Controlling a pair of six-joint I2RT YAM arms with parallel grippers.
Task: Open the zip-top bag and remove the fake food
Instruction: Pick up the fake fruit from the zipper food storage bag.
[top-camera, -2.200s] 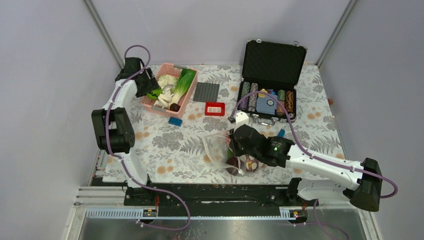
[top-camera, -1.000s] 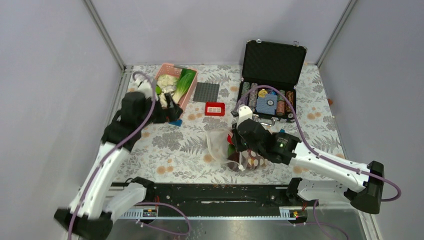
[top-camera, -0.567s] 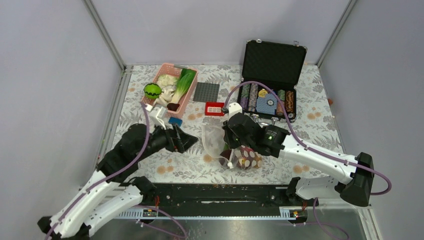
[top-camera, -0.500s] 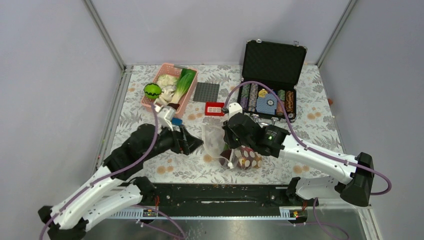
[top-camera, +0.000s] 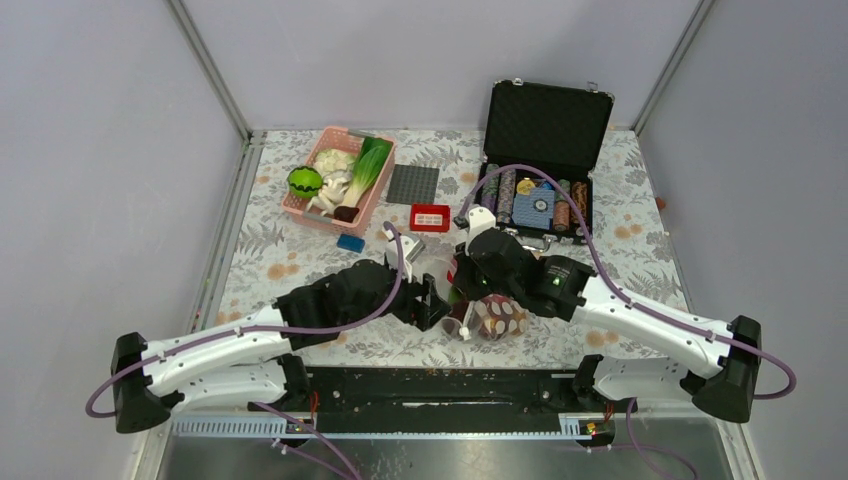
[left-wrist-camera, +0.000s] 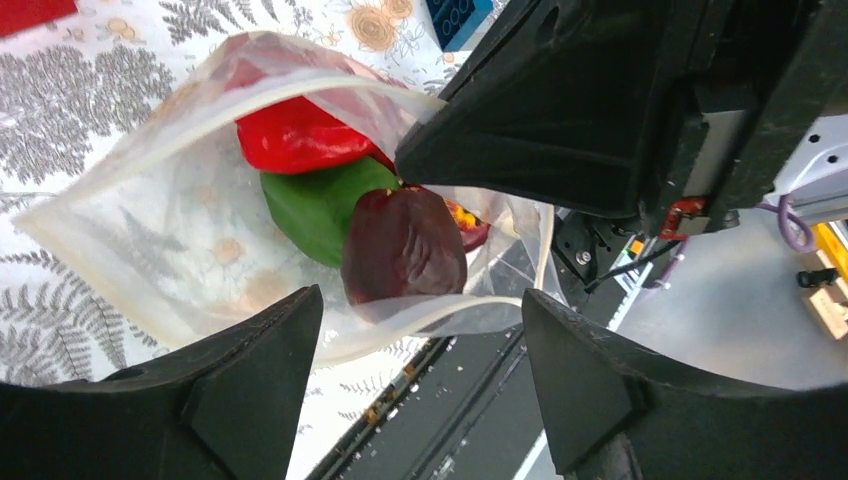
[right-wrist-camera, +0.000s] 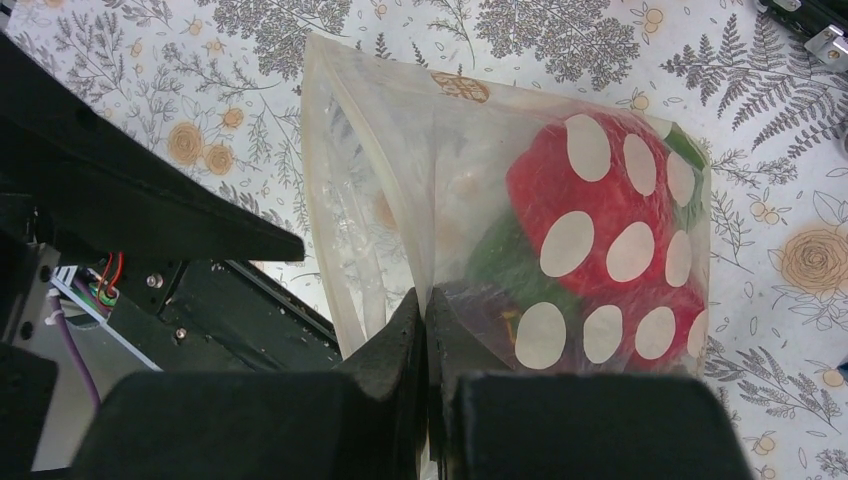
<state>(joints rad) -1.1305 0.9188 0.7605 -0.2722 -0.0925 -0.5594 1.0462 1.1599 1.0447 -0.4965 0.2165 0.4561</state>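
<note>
The zip-top bag (right-wrist-camera: 400, 180) lies just in front of the poker-chip case (top-camera: 535, 205), mouth agape. The right gripper (right-wrist-camera: 427, 310) is clamped on its rim. The left gripper (left-wrist-camera: 420, 300) stands open at the mouth. Recommended: enter centred and close on the maroon piece (left-wrist-camera: 405, 245) alone, clear of the film.

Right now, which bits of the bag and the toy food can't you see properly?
- Right wrist view: the zip-top bag's pinched rim, inside the shut right tool; parts of the red fake food, masked by the bag's white dots.
- Left wrist view: food under the top pieces, buried; the bag's far rim, behind the right tool.
- Top view: the bag's mouth, covered by the left arm and right arm; the poker chips, too small to count.
</note>
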